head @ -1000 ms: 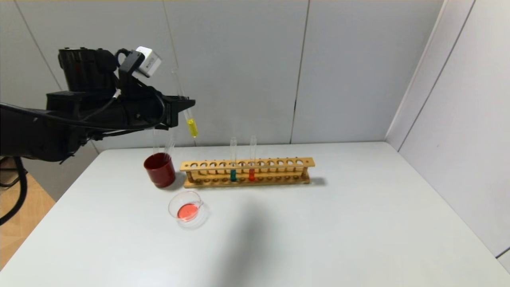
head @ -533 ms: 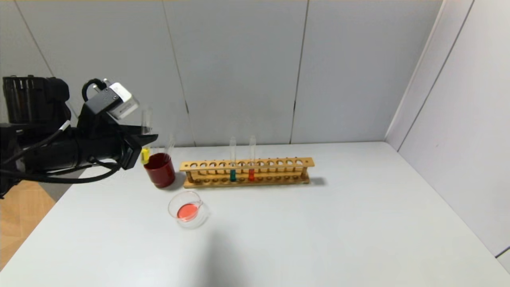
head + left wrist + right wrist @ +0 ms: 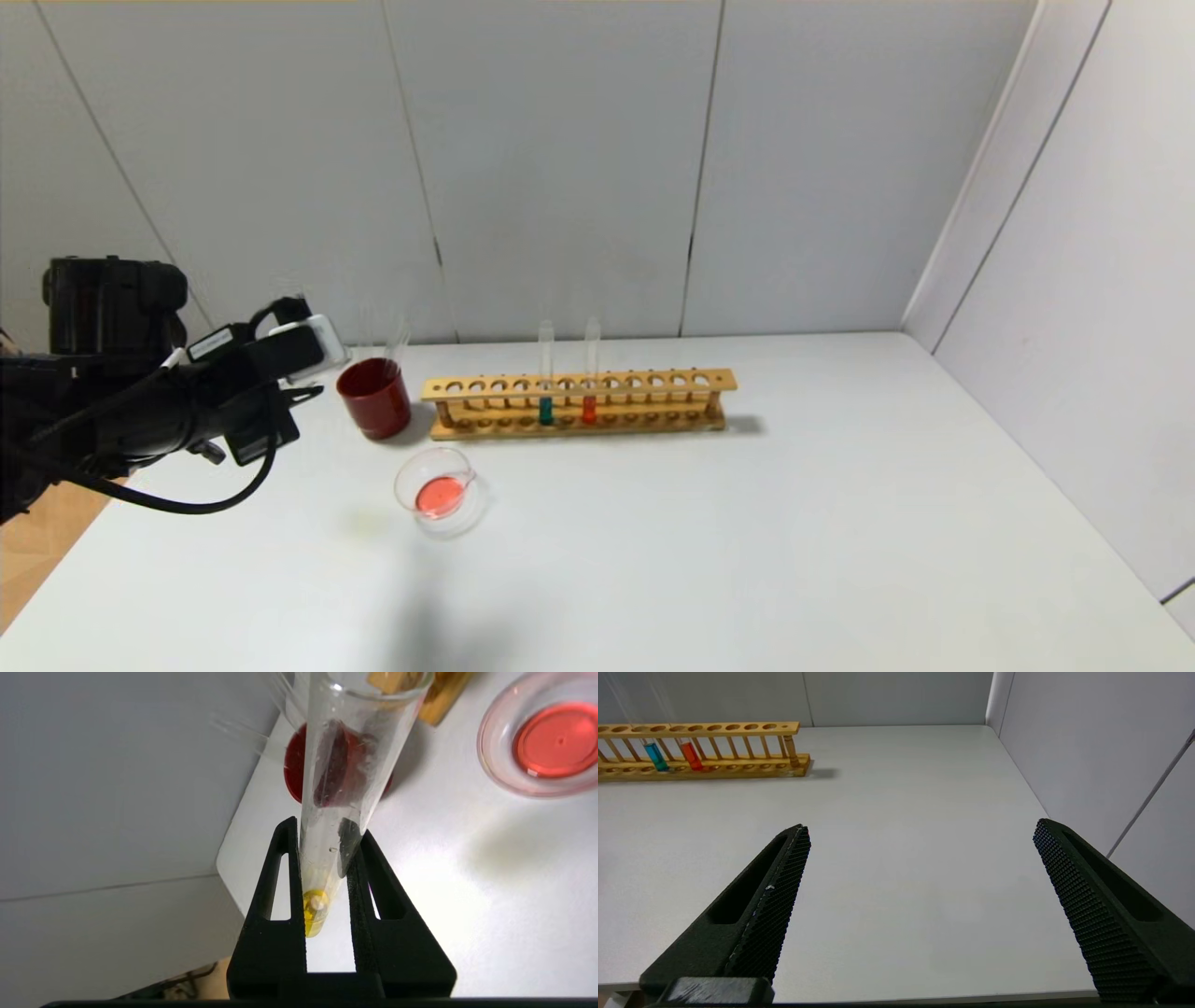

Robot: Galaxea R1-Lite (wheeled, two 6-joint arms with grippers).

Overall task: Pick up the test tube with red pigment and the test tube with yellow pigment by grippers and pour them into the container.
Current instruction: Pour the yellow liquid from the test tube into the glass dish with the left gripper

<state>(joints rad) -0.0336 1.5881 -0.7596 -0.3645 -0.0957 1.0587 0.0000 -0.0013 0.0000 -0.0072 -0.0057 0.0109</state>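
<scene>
Light wooden test-tube rack across back middle of white table. In rack, side by side: clear glass tube with teal liquid left, clear glass tube with red liquid right. Opaque dark red cup just left of rack. Low clear glass container in front of cup, nearer robot. Black left gripper left of cup, clamping slim clear glass test tube with yellow pigment. Black right gripper over table's right part, well apart from rack.

Count from my side: one wooden rack holding two tubes, teal tube and red tube; one yellow tube; one red cup; one glass dish.
</scene>
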